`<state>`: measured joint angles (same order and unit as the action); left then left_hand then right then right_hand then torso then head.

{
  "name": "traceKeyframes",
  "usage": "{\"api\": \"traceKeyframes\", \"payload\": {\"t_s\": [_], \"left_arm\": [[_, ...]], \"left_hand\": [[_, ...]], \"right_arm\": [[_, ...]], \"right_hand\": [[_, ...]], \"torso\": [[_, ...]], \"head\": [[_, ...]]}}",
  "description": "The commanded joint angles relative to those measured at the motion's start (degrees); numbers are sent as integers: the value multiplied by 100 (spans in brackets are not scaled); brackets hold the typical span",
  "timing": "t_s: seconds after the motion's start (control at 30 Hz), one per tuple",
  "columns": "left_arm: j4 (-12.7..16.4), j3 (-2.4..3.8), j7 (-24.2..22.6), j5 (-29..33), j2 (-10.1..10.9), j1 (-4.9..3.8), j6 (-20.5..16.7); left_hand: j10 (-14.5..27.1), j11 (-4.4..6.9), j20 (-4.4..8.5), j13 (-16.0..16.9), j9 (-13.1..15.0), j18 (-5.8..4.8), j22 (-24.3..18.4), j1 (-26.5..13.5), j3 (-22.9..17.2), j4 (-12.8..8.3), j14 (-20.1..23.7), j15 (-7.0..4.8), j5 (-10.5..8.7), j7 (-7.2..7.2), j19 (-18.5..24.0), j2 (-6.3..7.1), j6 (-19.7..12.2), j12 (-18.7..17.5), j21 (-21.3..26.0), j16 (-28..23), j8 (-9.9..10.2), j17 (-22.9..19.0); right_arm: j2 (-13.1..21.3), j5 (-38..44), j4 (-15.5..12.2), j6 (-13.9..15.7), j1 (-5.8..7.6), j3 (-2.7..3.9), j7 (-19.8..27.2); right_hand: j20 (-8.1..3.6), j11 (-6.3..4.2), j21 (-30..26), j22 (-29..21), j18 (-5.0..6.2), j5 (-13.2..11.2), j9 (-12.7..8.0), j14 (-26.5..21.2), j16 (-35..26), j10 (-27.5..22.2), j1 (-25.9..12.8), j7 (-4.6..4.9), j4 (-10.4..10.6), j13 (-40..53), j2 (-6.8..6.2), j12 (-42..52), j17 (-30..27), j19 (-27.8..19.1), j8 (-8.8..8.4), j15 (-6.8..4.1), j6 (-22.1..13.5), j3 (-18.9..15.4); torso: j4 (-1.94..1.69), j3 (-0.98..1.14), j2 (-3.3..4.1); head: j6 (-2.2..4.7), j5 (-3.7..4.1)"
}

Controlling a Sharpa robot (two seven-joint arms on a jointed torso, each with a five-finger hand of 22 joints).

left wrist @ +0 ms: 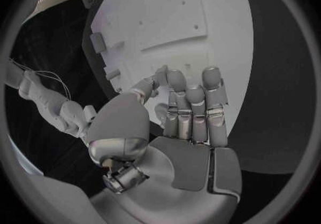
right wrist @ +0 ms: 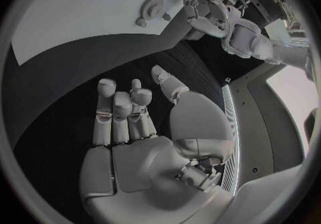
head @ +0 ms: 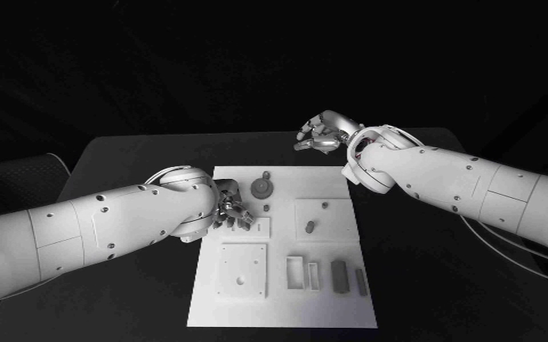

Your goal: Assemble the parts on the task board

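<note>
You are looking down on one white task board [head: 286,310] lying lengthwise in the middle of the black table [head: 434,279]. Nearest you, the board carries one raised square plate [head: 242,271], then one open rectangular frame [head: 296,271] and a narrower one [head: 314,275] just beside it, then two dark bars [head: 339,273] standing side by side near the board's right edge. Further along sits a second raised plate [head: 315,218] with two small dark pieces on it, and a small plate [head: 260,226] beside your left hand. At the far end you have one round gear [head: 263,190] with a small peg [head: 268,175] just beyond it.

Your left hand [head: 232,211] hovers at the board's left edge, level with the small plate; its fingers [left wrist: 194,109] are upright, close together and lightly curled, holding nothing, with the gear just beyond them.

Your right hand [head: 321,134] is held past the board's far right corner, above bare table, well apart from every part. Its fingers [right wrist: 120,112] stand loosely together with the thumb off to one side, and they grip nothing.
</note>
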<state>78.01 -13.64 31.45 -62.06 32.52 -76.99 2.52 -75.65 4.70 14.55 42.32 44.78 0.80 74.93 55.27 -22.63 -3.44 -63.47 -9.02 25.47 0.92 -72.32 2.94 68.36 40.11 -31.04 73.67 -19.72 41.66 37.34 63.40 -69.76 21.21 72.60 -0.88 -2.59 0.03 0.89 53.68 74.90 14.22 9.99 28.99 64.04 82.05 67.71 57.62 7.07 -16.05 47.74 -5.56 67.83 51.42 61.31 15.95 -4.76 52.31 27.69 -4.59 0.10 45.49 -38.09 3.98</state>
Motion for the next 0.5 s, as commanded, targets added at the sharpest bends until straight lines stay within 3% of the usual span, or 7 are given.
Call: {"api": "traceKeyframes", "payload": {"t_s": [0.03, 0.2, 0.5], "left_arm": [[-3, 2, 11, -33, -11, 0, 141], [-11, 2, 6, -14, -15, 0, 144], [-33, 2, 18, -15, -39, -1, 136]], "left_hand": [[12, 16, 58, -8, 15, -8, 128, -80, -963, -910, -45, -98, 1, 11, -9, -10, 33, 23, -24, 33, -40, -13], [31, 17, 68, -17, 46, -8, 124, -189, -948, -793, -32, -106, -214, 10, 4, 92, 16, 42, -32, 49, -45, -40], [46, 15, 72, -28, 67, -10, 122, -344, -901, -663, -19, -108, -295, 13, 17, 225, 2, 56, -38, 66, -42, -66]], "right_arm": [[2, 55, -7, -70, 0, 3, 60], [0, 54, -12, -75, 0, 2, 60], [10, 51, -18, -82, 0, 2, 58]], "right_hand": [[7, -3, -26, 2, 78, 32, 5, -14, -32, -30, 9, 30, -24, -10, 47, -32, -9, -38, -35, -32, 21, -17], [8, -3, -26, 2, 78, 31, 6, -14, -32, -30, 6, 30, -24, -10, 44, -32, -9, -38, -35, -32, 22, -19], [8, -5, -25, 3, 78, 30, 9, -13, -30, -28, 6, 28, -23, -9, 50, -29, -9, -36, -32, -32, 28, -20]], "torso": [[0, 0, 0], [3, 2, 0], [3, 3, 1]], "head": [[-6, -5], [-11, -1], [-18, 0]]}}
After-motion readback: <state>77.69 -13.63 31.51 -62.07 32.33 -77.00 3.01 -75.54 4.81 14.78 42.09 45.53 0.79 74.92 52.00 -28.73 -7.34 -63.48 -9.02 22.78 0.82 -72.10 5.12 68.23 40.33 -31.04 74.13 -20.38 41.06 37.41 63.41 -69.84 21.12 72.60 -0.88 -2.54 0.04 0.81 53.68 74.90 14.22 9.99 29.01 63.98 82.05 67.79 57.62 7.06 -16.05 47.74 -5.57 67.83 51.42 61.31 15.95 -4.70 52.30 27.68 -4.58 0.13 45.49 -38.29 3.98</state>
